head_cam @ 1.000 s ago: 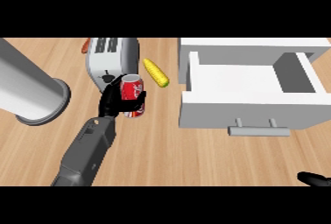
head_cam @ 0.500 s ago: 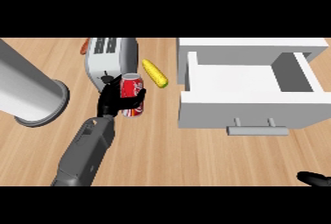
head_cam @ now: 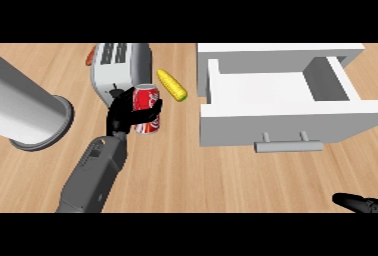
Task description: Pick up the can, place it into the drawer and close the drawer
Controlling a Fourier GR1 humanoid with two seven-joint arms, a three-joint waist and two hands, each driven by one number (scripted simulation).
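Observation:
A red can (head_cam: 147, 108) stands nearly upright, slightly tilted, in my left hand (head_cam: 120, 116), whose fingers and thumb curl round it just in front of the toaster. The white drawer (head_cam: 280, 128) at the right is pulled open; its inside shows nothing in it, and a grey handle (head_cam: 288, 146) sits on its front. The can is left of the drawer, apart from it. Only a small black part of my right hand (head_cam: 357, 202) shows at the lower right corner.
A silver toaster (head_cam: 117, 64) stands right behind the can. A yellow corn cob (head_cam: 171, 85) lies between the toaster and the drawer. A large grey cylinder (head_cam: 29, 117) lies at the left. A small orange thing (head_cam: 90, 56) peeks out beside the toaster.
The left hand and the can have shifted very slightly left and toward me. The drawer and the right hand have also shifted slightly left in the view.

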